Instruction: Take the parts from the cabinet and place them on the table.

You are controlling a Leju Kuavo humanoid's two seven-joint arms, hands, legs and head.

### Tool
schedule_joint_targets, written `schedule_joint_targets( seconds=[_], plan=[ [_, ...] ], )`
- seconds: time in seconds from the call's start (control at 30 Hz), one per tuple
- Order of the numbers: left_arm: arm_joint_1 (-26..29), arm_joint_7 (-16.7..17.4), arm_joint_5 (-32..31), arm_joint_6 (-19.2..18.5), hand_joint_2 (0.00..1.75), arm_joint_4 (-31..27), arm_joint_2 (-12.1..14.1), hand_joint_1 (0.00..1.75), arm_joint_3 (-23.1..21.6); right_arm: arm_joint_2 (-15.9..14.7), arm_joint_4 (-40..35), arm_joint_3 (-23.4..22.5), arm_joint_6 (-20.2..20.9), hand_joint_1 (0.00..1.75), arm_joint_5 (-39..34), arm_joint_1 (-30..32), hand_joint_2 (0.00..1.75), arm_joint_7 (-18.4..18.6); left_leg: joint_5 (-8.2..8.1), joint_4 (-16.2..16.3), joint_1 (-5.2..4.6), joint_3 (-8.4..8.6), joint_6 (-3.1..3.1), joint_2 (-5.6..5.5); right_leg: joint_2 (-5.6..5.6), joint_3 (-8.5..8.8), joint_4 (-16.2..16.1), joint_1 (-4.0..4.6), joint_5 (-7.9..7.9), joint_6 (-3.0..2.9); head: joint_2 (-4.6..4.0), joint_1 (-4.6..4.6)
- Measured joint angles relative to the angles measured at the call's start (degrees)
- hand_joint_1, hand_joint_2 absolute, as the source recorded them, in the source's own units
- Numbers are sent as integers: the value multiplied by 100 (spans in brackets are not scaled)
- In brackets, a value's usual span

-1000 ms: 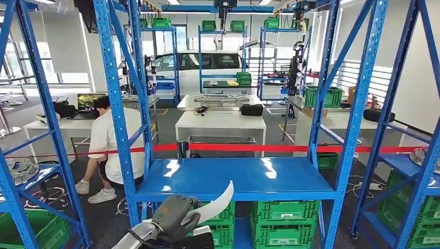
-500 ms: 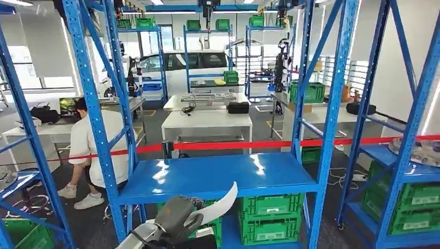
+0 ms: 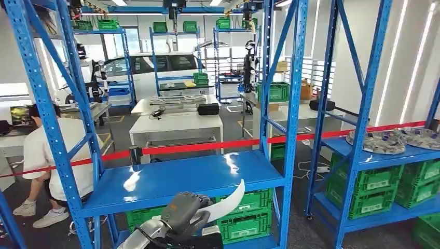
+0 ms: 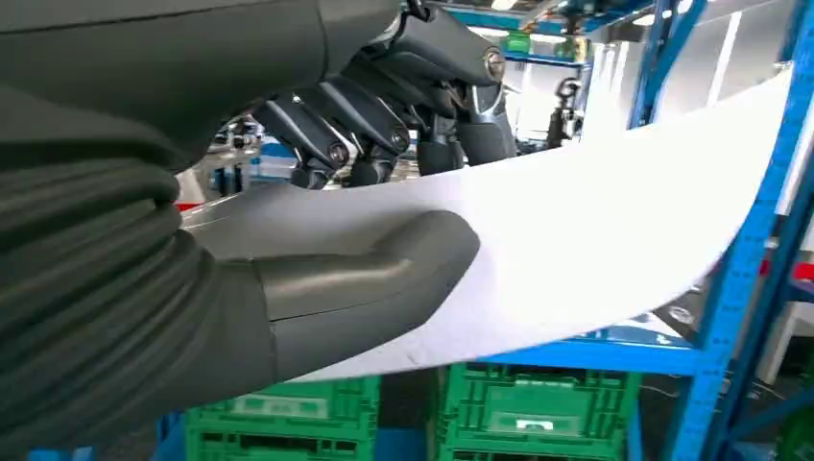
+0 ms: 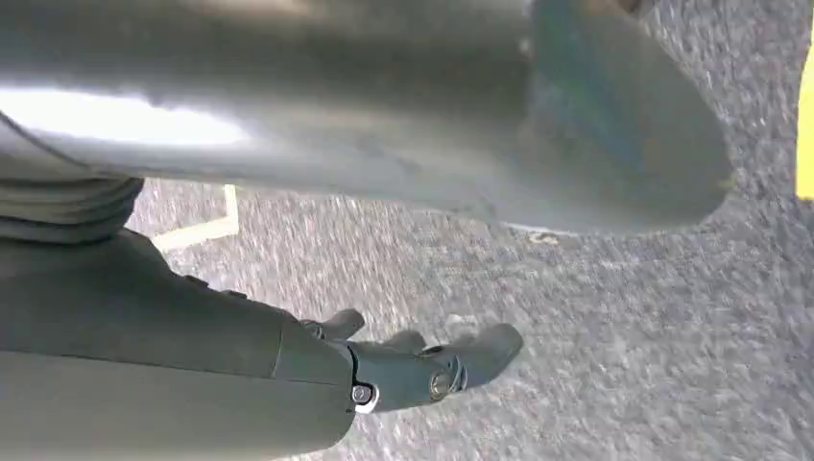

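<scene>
The near blue shelf (image 3: 187, 176) is bare; green crates (image 3: 244, 218) sit beneath it, grey round parts (image 3: 376, 141) on the right shelf (image 3: 363, 155).

The thin, curved white plastic part (image 3: 224, 203) was a long blade-like strip, broad where it was gripped and tapering to a pointed tip. It sat low in the near middle of the scene, in front of the blue metal cabinet (image 3: 181, 176), its tip swept up and to the right over the near edge of the cabinet's shelf. Its surface looked smooth and matte, with a gentle bow along its length. The left hand (image 3: 182, 211) held its broad end: the thick grey thumb lay flat across one face, while the dark fingers (image 4: 384, 130) wrapped the opposite face.
</scene>
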Motion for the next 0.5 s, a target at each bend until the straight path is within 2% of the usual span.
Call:
schedule_joint_targets(
  seconds=[0.03, 0.07, 0.1, 0.13, 0.17, 0.23, 0.27, 0.3, 0.33, 0.37, 0.4, 0.43, 0.5],
  plan=[
    [-12, 0, -2, -2, 175, 0, -31, 175, -6, 4, 2, 0, 5, 0, 2, 14, 0, -2, 12, -6, -14, -1, 5, 33, 45, 0, -34, -16, 32, 47, 0, -14],
    [-20, 2, -2, -2, 175, 0, -37, 175, -9, 4, 2, -4, 5, 0, 2, 24, 0, 0, 73, -80, 14, 62, 17, 89, 108, -4, -71, 20, 69, 108, 0, -16],
    [-27, 4, -2, -2, 175, 2, -55, 175, -9, -11, 2, -7, 2, 0, 0, 36, 0, 0, 146, -156, 72, 86, -4, 166, 16, -18, -21, -10, 48, 94, 0, -16],
    [-36, 0, -2, -2, 175, 4, -77, 175, -9, -4, 2, -9, 7, 0, 2, 43, 0, 4, 194, -197, 72, 78, 59, 199, -252, -130, 187, 42, -160, 103, 0, 11],
    [-41, 2, -2, -2, 175, 9, -79, 175, -9, -2, 2, -9, 5, 0, 2, 31, 0, 5, 209, -199, 69, 57, 65, 257, -387, -292, 547, 40, -388, 123, 0, 13],
    [-27, 4, -2, -11, 175, 39, -77, 175, -9, -7, 2, -9, 5, 0, 2, 17, 0, 4, 209, -179, 65, 27, 65, 400, -484, -654, 1410, 21, -766, 168, 0, 28],
    [-23, 4, -2, -18, 175, 59, -77, 175, -9, -7, 2, -9, 5, 0, 0, 22, 0, 7, 208, -168, 67, 12, 65, 470, -499, -721, 1605, 16, -800, 190, 0, 26],
    [-21, 2, -2, -28, 175, 76, -79, 175, -11, -9, 2, -11, 5, 0, 2, 28, 0, 9, 204, -152, 70, -2, 59, 537, -518, -658, 1529, 6, -723, 206, 0, 28],
    [-22, 0, -2, -39, 175, 83, -79, 175, -11, -13, 2, -11, 5, 0, 4, 28, 0, 11, 195, -133, 76, -13, 45, 599, -544, -477, 1227, -5, -566, 215, 0, 28],
    [-22, -7, -2, -59, 175, 85, -79, 175, -11, -22, 2, -11, 5, 0, 11, 28, 0, 13, 173, -101, 84, -19, 16, 667, -612, -149, 692, -14, -353, 222, 0, 30],
    [-30, -15, 0, -100, 175, 85, -79, 175, -11, -24, 2, -11, 5, 0, 17, 26, 0, 15, 141, -57, 85, -24, -15, 722, -786, 163, 196, -13, -203, 230, 0, 30],
    [-39, -33, 11, -122, 175, 85, -77, 175, -11, -22, 2, -11, 11, 0, 28, 10, 0, 18, 111, -21, 46, -41, -54, 766, -963, 238, 69, 18, -310, 168, 0, 35],
    [-49, -85, 50, -181, 175, 98, -66, 175, -15, -24, 2, -11, 31, 0, 41, 15, 0, 13, 85, -3, 19, -19, -109, 845, -834, 204, 26, 29, -243, 82, 0, 20]
  ],
)
